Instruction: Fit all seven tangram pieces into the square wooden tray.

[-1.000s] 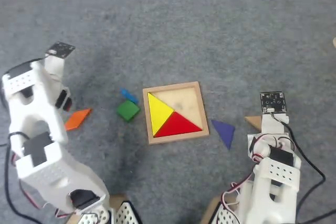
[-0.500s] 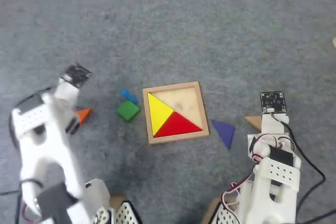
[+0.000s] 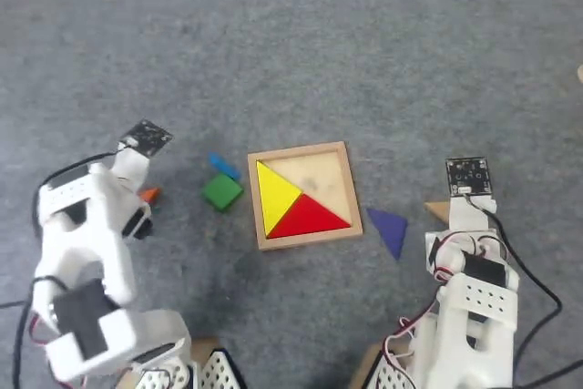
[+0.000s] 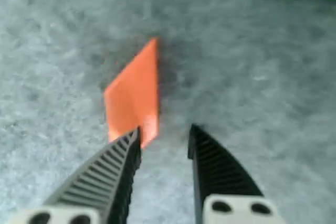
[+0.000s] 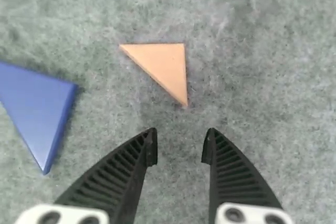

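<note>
Left gripper (image 4: 164, 135) swung right and nearer, over orange piece (image 4: 134, 100); jaws narrowly parted, empty; pickup likely next. Right gripper (image 5: 179, 145) unmoved, parted, empty, facing tan triangle (image 5: 160, 66).

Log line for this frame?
left jaws open over orange piece | right jaws open short of tan triangle | tray: yellow triangle, red triangle in

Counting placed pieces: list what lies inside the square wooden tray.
Inside the tray lie a yellow triangle and a red triangle, edges touching; the rest is bare wood. The floor under them is covered.
</note>
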`<state>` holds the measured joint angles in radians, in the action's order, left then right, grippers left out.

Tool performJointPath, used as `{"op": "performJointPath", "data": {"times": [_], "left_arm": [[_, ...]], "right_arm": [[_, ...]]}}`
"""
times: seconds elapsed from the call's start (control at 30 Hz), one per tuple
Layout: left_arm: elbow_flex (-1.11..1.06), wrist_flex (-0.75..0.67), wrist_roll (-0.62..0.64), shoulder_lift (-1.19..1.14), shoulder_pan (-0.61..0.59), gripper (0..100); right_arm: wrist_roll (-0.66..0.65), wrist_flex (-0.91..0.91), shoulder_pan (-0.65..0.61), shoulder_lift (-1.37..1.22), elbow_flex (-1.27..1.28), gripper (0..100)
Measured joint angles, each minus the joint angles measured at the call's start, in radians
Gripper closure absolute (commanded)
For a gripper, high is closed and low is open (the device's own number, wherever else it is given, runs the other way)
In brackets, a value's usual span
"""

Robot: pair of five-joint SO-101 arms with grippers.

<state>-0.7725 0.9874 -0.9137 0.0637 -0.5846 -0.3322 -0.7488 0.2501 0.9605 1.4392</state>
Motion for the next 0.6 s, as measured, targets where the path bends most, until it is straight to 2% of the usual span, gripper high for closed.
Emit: {"op": "performJointPath", "data": {"times": [0.17, 0.37, 0.6], "left_arm": [[0.049, -0.054, 0.012, -0.052, -0.054, 85], [0.049, -0.063, 0.017, -0.058, -0.063, 85], [0.068, -0.063, 0.146, -0.066, -0.038, 81]], "right_arm": [[0.0, 0.014, -0.002, 0.0, 0.0, 84.3], [0.0, 0.014, -0.002, 0.0, 0.0, 84.3], [0.0, 0.014, -0.002, 0.0, 0.0, 84.3]]}}
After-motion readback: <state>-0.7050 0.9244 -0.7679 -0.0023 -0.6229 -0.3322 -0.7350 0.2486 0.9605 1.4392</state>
